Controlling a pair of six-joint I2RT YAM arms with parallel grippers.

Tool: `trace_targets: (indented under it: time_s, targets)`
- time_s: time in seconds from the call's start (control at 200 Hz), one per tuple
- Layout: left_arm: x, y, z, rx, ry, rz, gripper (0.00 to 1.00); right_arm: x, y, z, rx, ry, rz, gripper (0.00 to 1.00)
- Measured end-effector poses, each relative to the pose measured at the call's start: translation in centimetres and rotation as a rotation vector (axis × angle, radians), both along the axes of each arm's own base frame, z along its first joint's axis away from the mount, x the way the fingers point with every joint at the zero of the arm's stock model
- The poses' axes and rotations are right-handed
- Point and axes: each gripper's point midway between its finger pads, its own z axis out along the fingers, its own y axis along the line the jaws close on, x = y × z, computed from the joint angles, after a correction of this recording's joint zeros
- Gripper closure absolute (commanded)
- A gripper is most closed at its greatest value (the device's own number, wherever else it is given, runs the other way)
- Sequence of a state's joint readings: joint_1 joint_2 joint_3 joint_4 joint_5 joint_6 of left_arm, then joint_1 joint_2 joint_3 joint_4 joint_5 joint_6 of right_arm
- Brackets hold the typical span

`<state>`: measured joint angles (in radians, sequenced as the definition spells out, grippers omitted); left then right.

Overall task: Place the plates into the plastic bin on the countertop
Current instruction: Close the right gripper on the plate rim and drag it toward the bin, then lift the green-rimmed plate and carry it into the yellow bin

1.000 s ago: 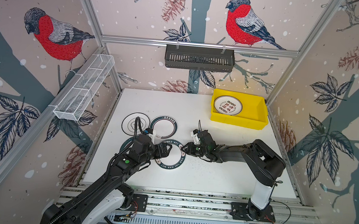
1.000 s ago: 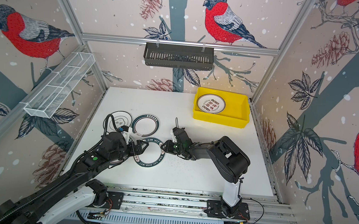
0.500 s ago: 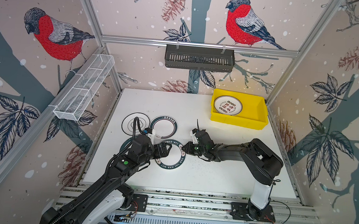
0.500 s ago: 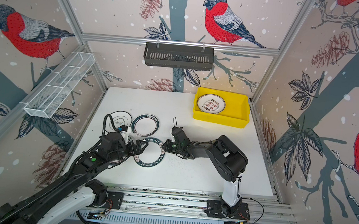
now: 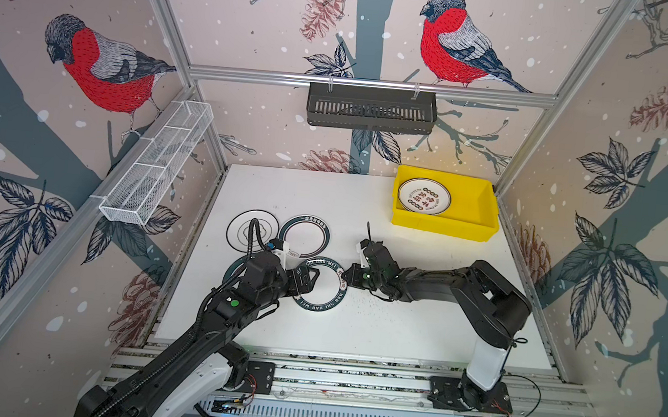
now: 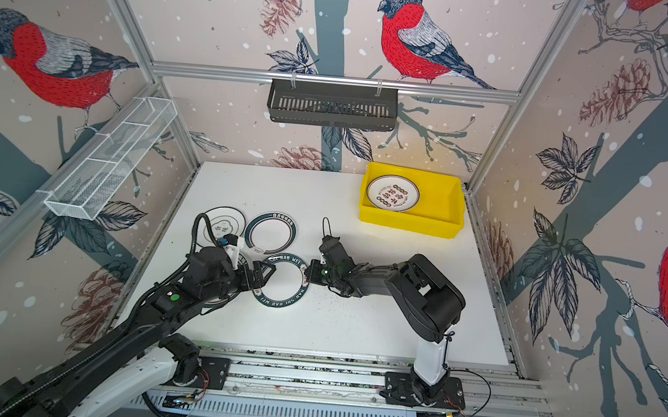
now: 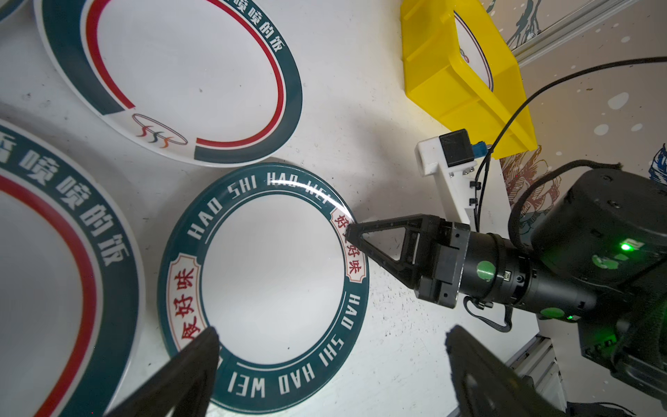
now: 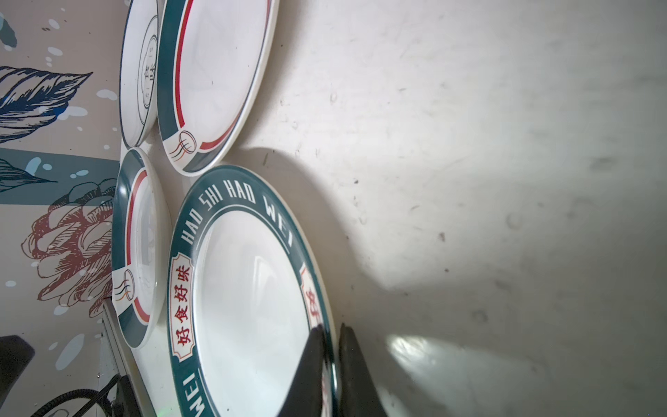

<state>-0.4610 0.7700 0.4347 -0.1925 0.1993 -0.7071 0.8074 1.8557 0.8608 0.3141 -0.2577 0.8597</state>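
A white plate with a dark green "HAO SHI HAO WEI" rim (image 5: 319,305) (image 6: 279,302) (image 7: 267,285) (image 8: 245,296) lies mid-countertop (image 5: 375,330). My right gripper (image 5: 344,279) (image 6: 310,273) (image 7: 352,231) (image 8: 330,332) is shut on its right rim, one finger inside and one outside. My left gripper (image 5: 309,279) (image 6: 266,273) (image 7: 332,335) stands open at the plate's left side, holding nothing. Three more plates lie at the left: a green-and-red-ringed plate (image 5: 304,235) (image 7: 173,72), a thin-black-rimmed plate (image 5: 243,228), and one (image 7: 47,270) partly under the left arm. The yellow plastic bin (image 5: 443,225) (image 6: 406,222) holds a red-character plate (image 5: 424,196).
A black slotted basket (image 5: 371,108) hangs on the back wall and a white wire mesh tray (image 5: 156,167) on the left wall. Aluminium rails (image 5: 349,380) run along the front edge. The bin's right half (image 5: 472,206) holds no plate.
The right gripper's fingers have closed onto the lettered plate's rim and the arm has edged slightly right. The left arm has not moved.
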Motion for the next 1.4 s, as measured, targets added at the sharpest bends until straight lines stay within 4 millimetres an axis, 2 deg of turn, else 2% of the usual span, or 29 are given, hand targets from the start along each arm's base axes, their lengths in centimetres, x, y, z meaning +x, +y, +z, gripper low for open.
trace_targets:
  time_s: [0.24, 0.636, 0.951, 1.236, 1.401]
  targets:
    - [0.0, 0.0, -0.1, 0.001, 0.003, 0.003, 0.03, 0.1, -1.2, 1.0, -0.006, -0.018, -0.03, 0.91]
    - [0.6, -0.1, -0.6, 0.009, 0.007, 0.011, 0.03, 1.4, -5.6, 2.6, -0.047, -0.062, -0.144, 0.94]
    - [1.3, -0.8, -1.0, 0.002, 0.012, -0.006, 0.03, 2.2, -12.3, 4.4, -0.079, -0.104, -0.294, 0.95]
    - [2.6, -1.8, -2.0, -0.005, 0.025, -0.023, 0.03, 1.2, -17.3, 6.4, -0.063, -0.139, -0.401, 0.95]
    - [3.3, -2.9, -1.9, -0.029, 0.024, -0.054, 0.03, 1.6, -20.3, 7.8, -0.029, -0.173, -0.486, 0.95]
